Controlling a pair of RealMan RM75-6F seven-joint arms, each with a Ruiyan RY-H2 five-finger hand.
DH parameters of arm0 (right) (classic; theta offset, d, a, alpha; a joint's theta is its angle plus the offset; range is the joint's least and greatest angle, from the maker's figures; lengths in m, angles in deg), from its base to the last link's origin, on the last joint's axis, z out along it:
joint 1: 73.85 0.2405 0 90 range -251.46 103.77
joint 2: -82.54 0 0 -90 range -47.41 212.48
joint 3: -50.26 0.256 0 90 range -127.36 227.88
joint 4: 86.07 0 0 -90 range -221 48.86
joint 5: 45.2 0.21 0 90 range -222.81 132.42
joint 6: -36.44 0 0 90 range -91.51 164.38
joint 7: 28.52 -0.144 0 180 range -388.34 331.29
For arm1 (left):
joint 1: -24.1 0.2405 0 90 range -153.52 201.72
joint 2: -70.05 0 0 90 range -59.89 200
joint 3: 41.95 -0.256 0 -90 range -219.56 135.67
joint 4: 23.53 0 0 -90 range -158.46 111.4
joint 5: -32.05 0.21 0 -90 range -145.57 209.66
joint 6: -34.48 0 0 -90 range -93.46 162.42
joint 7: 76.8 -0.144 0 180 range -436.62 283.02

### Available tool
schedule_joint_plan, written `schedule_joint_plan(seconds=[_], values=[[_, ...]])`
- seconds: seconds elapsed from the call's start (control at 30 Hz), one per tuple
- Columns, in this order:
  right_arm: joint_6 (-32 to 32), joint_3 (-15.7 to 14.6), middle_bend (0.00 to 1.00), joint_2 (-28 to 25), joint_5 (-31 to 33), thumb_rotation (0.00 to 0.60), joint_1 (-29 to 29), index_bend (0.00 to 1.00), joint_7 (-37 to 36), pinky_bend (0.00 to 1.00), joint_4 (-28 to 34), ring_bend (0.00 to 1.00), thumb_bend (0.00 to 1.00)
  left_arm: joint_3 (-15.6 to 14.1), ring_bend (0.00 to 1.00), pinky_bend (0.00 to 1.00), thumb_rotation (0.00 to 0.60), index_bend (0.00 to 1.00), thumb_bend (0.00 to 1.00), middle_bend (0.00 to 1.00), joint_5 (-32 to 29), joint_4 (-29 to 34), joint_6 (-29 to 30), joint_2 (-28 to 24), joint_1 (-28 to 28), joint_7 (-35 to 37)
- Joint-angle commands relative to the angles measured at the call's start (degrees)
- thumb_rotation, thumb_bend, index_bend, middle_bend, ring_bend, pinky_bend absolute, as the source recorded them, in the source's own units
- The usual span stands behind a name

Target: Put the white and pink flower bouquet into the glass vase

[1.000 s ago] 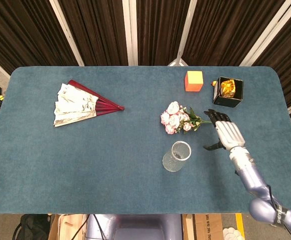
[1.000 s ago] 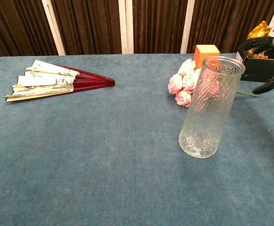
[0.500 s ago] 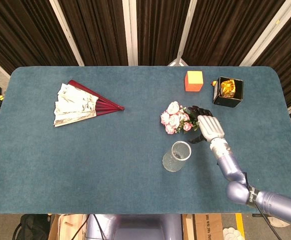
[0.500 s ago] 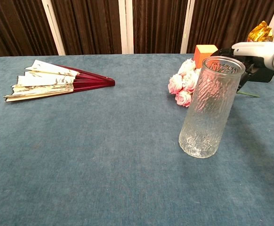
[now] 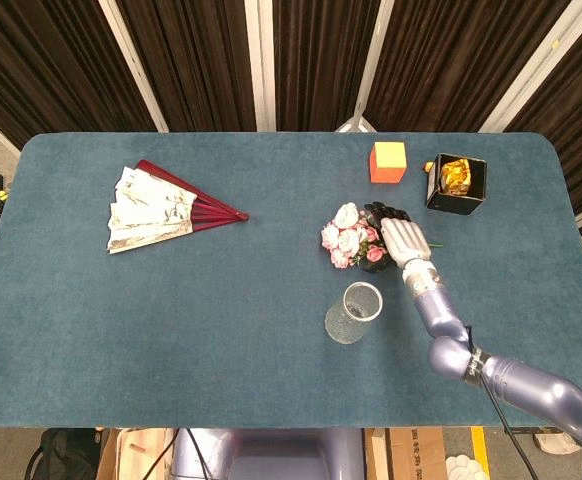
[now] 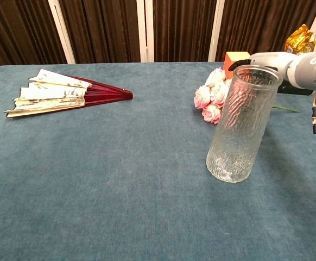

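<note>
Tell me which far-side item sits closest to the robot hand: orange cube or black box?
The orange cube, just beyond the right robot hand; the black box with gold contents sits farther right.

The 2 views cover the same blue table from different heights. The head view looks almost straight down from high above the near edge, taking in the whole tabletop and the dark curtains beyond its far edge. The chest view sits low, close to table level, facing forward toward those curtains, with the glass vase near the lens. Both views share the vase, the folding fan, the bouquet, the orange block and the right hand.
</note>
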Motion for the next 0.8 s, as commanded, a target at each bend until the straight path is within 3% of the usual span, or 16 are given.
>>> schedule_joint_plan(seconds=[0.03,0.17,0.5,0.67,0.8], values=[[2.2,-0.3,0.02,2.9,1.6,0.600,2.1,0.08,-0.1,0.00,-4.3,0.00,0.06,0.1,0.00,0.03,0.600,0.10,0.25,0.00,-0.3,0.0,0.1,0.1,0.0,-0.3],[3.2,-0.6,0.03,4.9,1.9,0.600,3.1,0.09,-0.5,0.00,-7.6,0.02,0.06,0.3,0.00,0.03,0.600,0.10,0.25,0.00,-0.7,-0.1,0.2,0.2,0.0,-0.5],[1.9,-1.0,0.24,8.6,0.1,0.600,3.8,0.27,-1.4,0.00,-12.4,0.25,0.07,0.6,0.00,0.03,0.600,0.10,0.25,0.00,-1.6,-0.4,-0.7,0.6,-0.6,-1.3],[-0.3,-0.2,0.35,10.1,-2.2,0.600,3.4,0.39,-3.0,0.02,-13.8,0.37,0.26,0.4,0.00,0.03,0.600,0.11,0.25,0.00,-1.5,-0.3,-1.3,0.3,-0.8,-0.8],[-0.5,-0.8,0.36,10.4,-3.1,0.600,3.2,0.40,-2.4,0.03,-14.3,0.38,0.31,0.3,0.00,0.03,0.600,0.11,0.25,0.00,-1.3,-0.3,-1.3,0.3,-0.8,-0.8]])
